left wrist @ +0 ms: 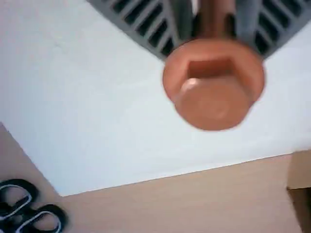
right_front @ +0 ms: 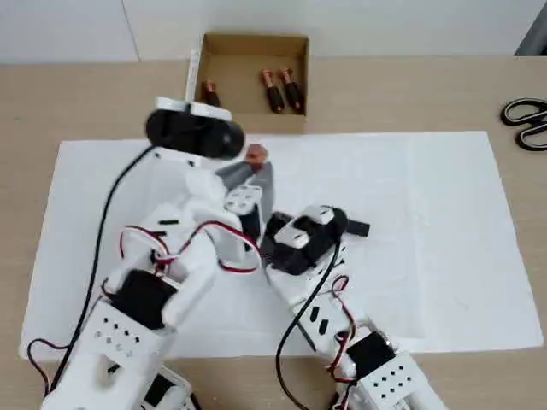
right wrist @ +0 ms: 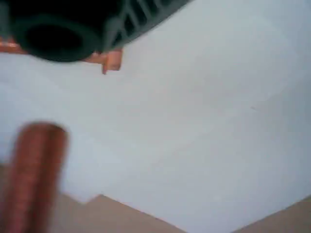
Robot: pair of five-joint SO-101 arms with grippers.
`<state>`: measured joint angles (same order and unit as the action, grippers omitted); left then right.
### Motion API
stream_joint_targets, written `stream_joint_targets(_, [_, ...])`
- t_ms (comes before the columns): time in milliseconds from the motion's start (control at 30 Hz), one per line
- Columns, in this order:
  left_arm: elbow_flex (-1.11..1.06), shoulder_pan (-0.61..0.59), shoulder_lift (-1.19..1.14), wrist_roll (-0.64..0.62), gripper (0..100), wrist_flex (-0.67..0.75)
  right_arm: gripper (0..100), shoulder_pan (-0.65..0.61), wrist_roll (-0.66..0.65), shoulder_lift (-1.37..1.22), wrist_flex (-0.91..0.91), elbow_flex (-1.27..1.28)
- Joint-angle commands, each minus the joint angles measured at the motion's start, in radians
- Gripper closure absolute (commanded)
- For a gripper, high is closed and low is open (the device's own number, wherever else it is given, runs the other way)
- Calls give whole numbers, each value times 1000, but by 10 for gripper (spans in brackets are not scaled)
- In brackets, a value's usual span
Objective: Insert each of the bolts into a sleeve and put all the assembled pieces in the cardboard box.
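My left gripper (right_front: 251, 164) hangs over the white sheet just in front of the cardboard box (right_front: 255, 47), shut on an orange bolt (right_front: 255, 154). The left wrist view shows the bolt's head (left wrist: 214, 85) close up, its shank clamped between the grey ribbed fingers (left wrist: 141, 19). A black sleeve (right wrist: 48, 41) sits in my right gripper (right wrist: 58, 29), beside a ribbed finger (right wrist: 141, 14). A threaded copper shank (right wrist: 34, 174) stands close in front of it. The right arm (right_front: 303, 235) lies mid-sheet, its fingers tucked under the left arm. Three assembled pieces (right_front: 282, 90) lie in the box.
The white paper sheet (right_front: 410, 231) covers most of the table, with free room on its right half. Black scissors (right_front: 530, 122) lie at the far right edge and also show in the left wrist view as scissors (left wrist: 26, 213).
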<state>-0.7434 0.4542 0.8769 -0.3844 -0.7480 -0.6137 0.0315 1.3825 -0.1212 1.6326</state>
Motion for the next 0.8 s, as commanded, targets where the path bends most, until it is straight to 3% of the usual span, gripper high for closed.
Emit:
stream_joint_targets(0, [-38,6,6,34,994,104,995,-7,5,18,25,-3])
stream_joint_targets(233, [-54,8,8,32,994,109,995,-4,5,18,25,-3])
stream_joint_targets(767, [-54,5,121,-26,994,-32,995,-2,5,16,25,-3])
